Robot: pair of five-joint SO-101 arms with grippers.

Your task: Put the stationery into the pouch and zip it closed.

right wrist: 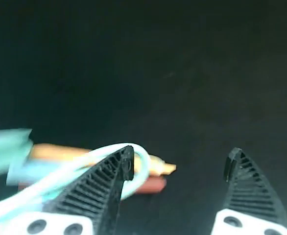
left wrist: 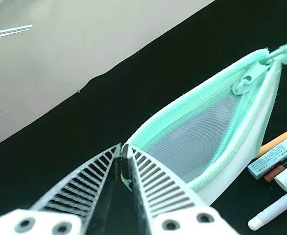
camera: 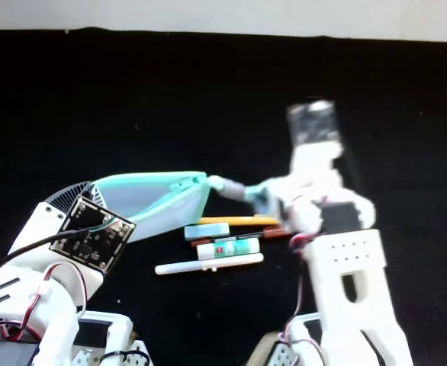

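1. From above: the left gripper (camera: 88, 191) has the mint pouch (camera: 159, 197) by one end. It seems to be propping the pouch up off the black table (camera: 208, 91) so the mouth stays open. The right gripper (camera: 235, 191) sits at the pouch's other end. Just beside the pouch, on the table, lie an orange pencil (camera: 242, 221), a blue eraser (camera: 207, 229), a glue stick (camera: 227, 248) and a white pen (camera: 208, 266). I'd say nothing has gone in yet.

2. Left wrist view: the fingers are pressed together on the pouch's edge, a firm pinch, apparently to anchor it. The mouth gapes with its mesh side showing. The zip slider (left wrist: 244, 83) sits at the far end, so zipping has not begun.

3. Right wrist view: the fingers stand wide apart with nothing between them. A pale loop (right wrist: 136, 149) from the pouch's corner curves right against one fingertip; whether it is hooked on I cannot tell. My guess is the gripper is placed either to pull the pouch taut or to go for the pencil below.
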